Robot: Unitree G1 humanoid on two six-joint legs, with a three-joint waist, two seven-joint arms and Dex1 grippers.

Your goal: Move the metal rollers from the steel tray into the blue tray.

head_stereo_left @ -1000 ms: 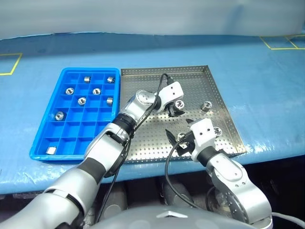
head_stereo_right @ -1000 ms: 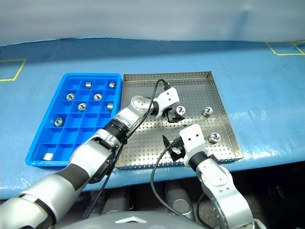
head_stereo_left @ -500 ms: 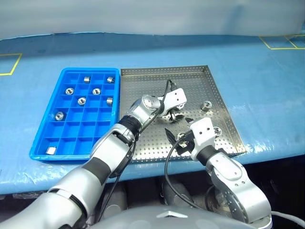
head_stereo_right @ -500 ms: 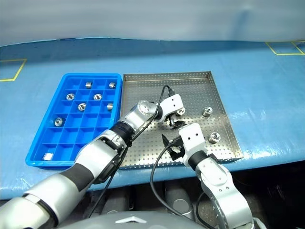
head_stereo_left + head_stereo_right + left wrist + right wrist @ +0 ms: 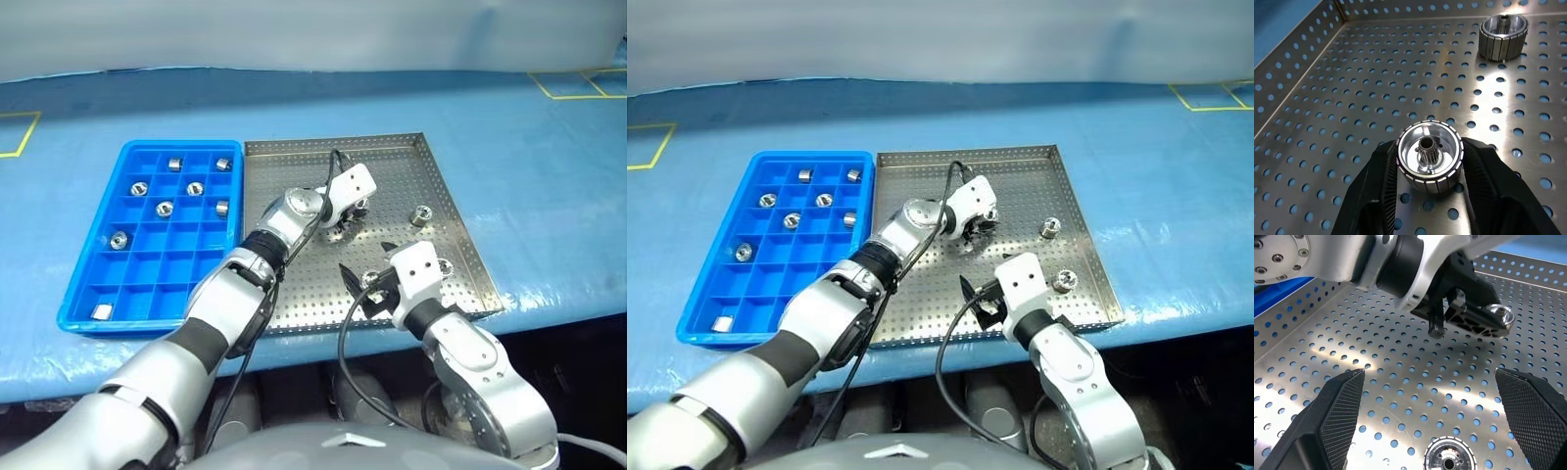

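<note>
One roller [image 5: 1430, 157] sits clamped in our left fingers [image 5: 1376, 186], just above the steel tray [image 5: 294, 294] middle. Right gripper [image 5: 1442, 431] waits wide apart over the tray's near edge. We'd lift clear of the rim, then carry to an empty blue tray [image 5: 147, 284] cell.

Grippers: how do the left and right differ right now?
The left gripper is shut on a roller, its fingers pressed to the roller's ribbed sides; the right gripper is open and holds nothing, though a loose roller lies between its fingers. The left reaches toward the middle of the steel tray; the right sits near the tray's front edge. Both have black ridged fingers and are over the steel tray.
</note>
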